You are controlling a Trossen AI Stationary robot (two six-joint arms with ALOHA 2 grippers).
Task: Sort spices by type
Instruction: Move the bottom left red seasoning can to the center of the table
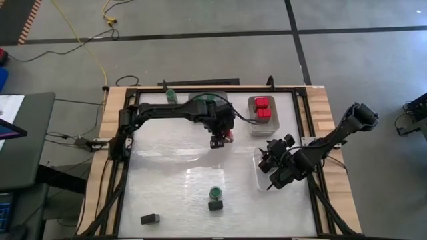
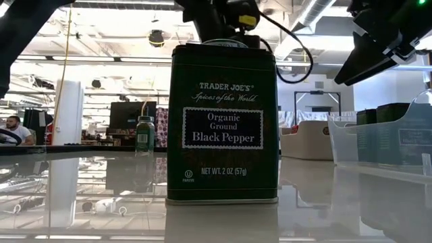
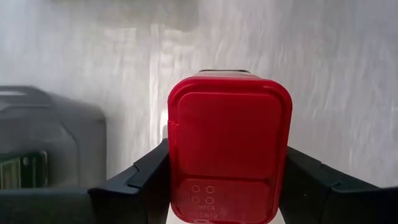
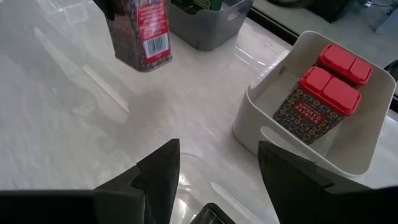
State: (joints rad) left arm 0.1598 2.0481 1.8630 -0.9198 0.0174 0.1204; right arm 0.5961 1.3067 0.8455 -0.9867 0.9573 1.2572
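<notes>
Carrying a red-top spice box (image 3: 229,146) to its tray.
Left gripper (image 1: 219,141) squeezes it, mid-top of high view; go slow to white tray (image 1: 275,117) w/ 2 red ones. Right gripper (image 4: 217,168) open, empty, at right.

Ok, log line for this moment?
left gripper: shut on red-topped tin, lifted | right gripper: open, empty | white bin: two red tins

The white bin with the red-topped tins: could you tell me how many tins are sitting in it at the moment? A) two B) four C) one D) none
A: the right wrist view shows two red-topped tins side by side inside the white bin, and the high view shows two red tops there as well.
</notes>
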